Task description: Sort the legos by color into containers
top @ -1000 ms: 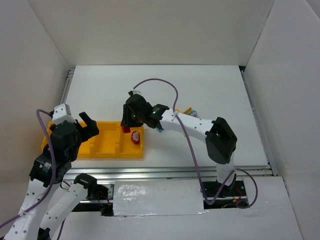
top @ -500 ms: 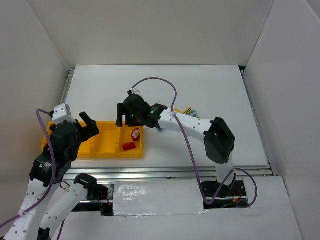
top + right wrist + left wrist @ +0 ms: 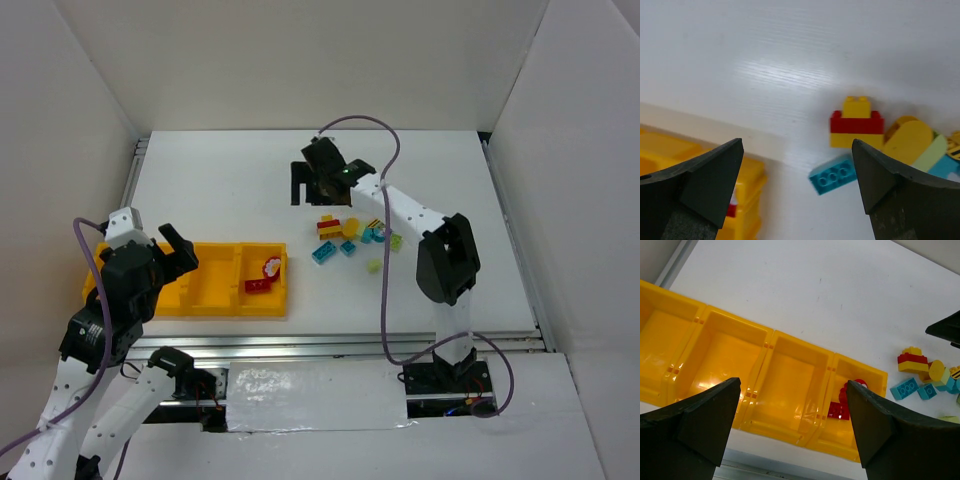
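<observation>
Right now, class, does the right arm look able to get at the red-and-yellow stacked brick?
Probably yes: the right tool is open near the red-and-yellow stack, which stands at the edge of the pile with nothing over it.

The right tool point(image 3: 318, 192) opens and moves far from the yellow tray point(image 3: 210, 308). A red brick point(image 3: 257, 286) now lies in its right box.

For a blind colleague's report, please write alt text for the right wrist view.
The right tool, open and empty, hangs above a white table with a red-and-yellow brick stack, a teal brick and the corner of a yellow tray.
</observation>
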Action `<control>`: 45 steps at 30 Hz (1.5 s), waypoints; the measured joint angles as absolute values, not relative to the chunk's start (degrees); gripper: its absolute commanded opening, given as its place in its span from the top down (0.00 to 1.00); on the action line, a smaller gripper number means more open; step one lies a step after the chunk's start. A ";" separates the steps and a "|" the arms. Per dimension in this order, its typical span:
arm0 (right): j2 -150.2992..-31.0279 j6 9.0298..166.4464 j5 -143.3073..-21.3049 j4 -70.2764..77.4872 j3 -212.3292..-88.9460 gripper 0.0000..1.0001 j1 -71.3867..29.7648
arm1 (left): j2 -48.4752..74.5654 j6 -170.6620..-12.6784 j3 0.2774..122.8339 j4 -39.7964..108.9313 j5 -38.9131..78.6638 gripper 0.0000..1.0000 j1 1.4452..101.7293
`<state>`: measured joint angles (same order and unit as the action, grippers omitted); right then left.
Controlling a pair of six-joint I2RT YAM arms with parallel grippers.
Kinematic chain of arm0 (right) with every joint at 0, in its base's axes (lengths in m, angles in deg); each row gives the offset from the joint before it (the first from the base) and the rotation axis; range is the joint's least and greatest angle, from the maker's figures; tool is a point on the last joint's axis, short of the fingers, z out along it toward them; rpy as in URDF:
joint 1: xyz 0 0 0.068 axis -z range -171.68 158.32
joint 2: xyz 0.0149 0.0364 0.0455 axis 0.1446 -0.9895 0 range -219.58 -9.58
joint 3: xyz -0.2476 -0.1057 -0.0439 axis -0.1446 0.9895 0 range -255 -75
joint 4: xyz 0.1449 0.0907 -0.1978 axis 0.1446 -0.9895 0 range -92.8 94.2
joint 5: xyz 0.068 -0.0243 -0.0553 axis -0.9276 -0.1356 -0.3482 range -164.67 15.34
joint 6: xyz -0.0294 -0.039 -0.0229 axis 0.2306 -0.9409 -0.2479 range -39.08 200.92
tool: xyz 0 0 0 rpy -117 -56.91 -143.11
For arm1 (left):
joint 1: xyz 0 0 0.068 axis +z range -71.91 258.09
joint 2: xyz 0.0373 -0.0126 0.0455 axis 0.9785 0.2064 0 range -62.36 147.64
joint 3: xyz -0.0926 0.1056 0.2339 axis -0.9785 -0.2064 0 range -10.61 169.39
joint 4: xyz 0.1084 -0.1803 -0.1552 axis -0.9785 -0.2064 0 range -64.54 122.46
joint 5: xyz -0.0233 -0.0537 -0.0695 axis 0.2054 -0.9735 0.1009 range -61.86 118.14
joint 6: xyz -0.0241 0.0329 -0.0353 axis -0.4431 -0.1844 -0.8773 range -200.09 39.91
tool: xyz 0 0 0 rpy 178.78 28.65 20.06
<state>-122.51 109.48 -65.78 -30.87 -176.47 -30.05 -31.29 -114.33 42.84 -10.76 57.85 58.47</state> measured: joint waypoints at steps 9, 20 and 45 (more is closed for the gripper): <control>-136.08 105.35 -62.20 -37.99 -184.34 0.04 -27.04 | -29.87 -113.52 42.82 -10.74 57.61 0.01 58.47; -138.66 104.43 -61.21 -39.07 -184.26 0.05 -26.40 | -29.83 -113.28 42.73 -10.71 57.39 0.00 58.47; -132.71 106.75 -59.16 -34.63 -175.05 0.05 -24.92 | -29.83 -113.21 42.73 -10.71 56.91 0.01 58.51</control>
